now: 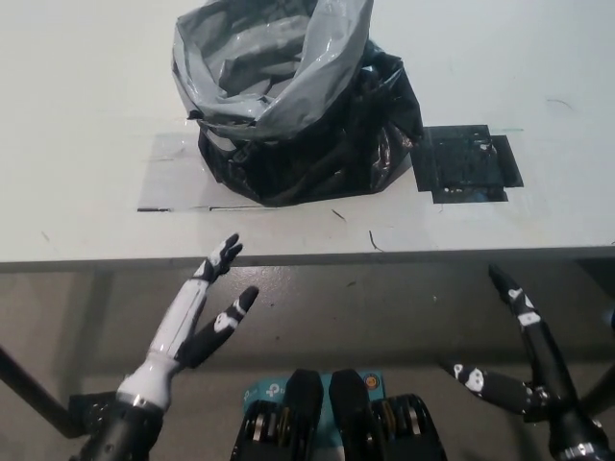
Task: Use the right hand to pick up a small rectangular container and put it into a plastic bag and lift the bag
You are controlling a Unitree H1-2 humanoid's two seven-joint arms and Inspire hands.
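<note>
The black right robot hand (524,360) sits at the lower right, below the front edge of the white bench (86,115), with its fingers (509,293) spread wide and holding nothing. The white left robot hand (207,312) rests at the lower left, fingers apart and empty, its fingertips just over the bench edge. On the bench, the black plastic bag with a grey glossy lining (288,106) stands open (mouth facing up). No small rectangular container is visible; whether it lies inside the bag cannot be told. A black square patch (466,163) lies flat on the bench just right of the bag.
</note>
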